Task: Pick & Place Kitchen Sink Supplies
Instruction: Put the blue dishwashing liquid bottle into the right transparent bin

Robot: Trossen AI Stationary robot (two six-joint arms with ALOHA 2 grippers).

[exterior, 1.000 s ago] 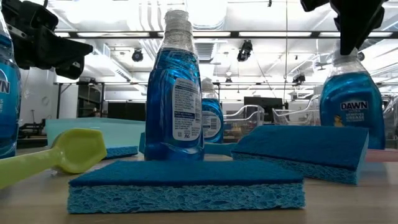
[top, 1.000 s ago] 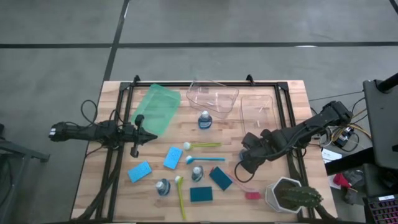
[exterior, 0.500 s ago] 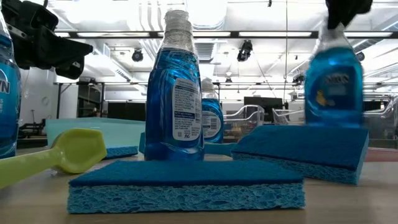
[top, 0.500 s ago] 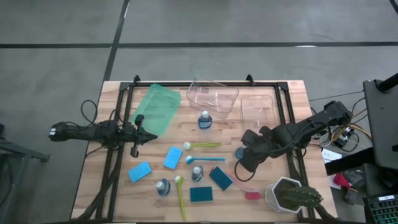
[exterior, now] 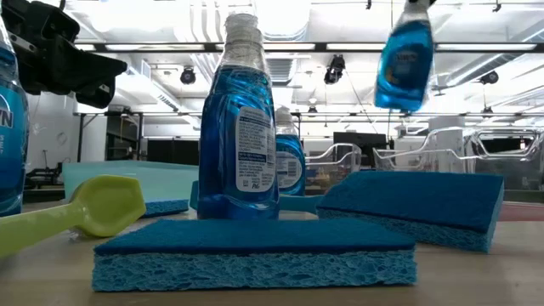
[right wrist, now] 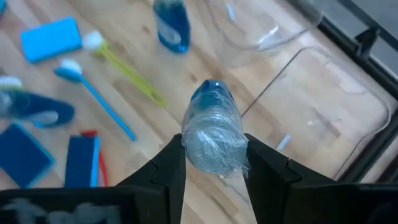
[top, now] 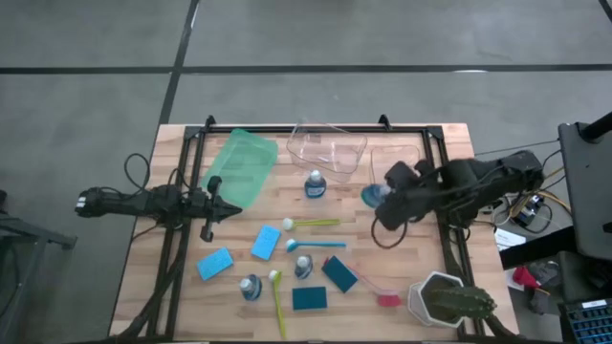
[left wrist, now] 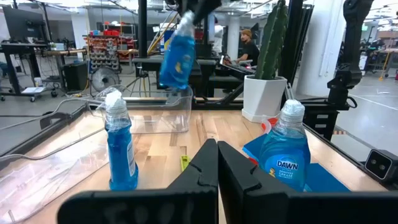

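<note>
Right pincer point(right wrist: 212, 163) is clamped on the neck of a blue-liquid bottle point(top: 371, 195), carrying it in the air above the right part of the table point(top: 449, 143), at the near-left corner of the right clear bin point(top: 402, 164); in the low view this lifted bottle point(exterior: 405, 58) hangs tilted well above the sponges. Left pincer point(top: 232, 209), fingers pressed fully together and gripping nothing, waits over the left edge of the table, just beside the near end of the green bin point(top: 241, 167). A second clear bin point(top: 328, 148) sits at the far middle, and just near of it a standing bottle point(top: 315, 183) rests upright on the wood. Toward the middle lie a yellow-green brush point(top: 311, 225) and, just near of it, a blue brush point(top: 316, 245), both roughly left to right. A light-blue sponge point(top: 266, 242) lies to their left, and another light-blue sponge point(top: 215, 263) lies farther left and nearer. Two more bottles stand on the near side: one point(top: 251, 286) beside a second yellow-green brush point(top: 277, 304), the other point(top: 303, 266) just left of a teal sponge point(top: 338, 274). Another teal sponge point(top: 309, 298) lies nearest the front edge. A red brush point(top: 380, 290) lies to the right of the teal sponges, its head beside the white-potted cactus point(top: 442, 301) at the near right corner.
</note>
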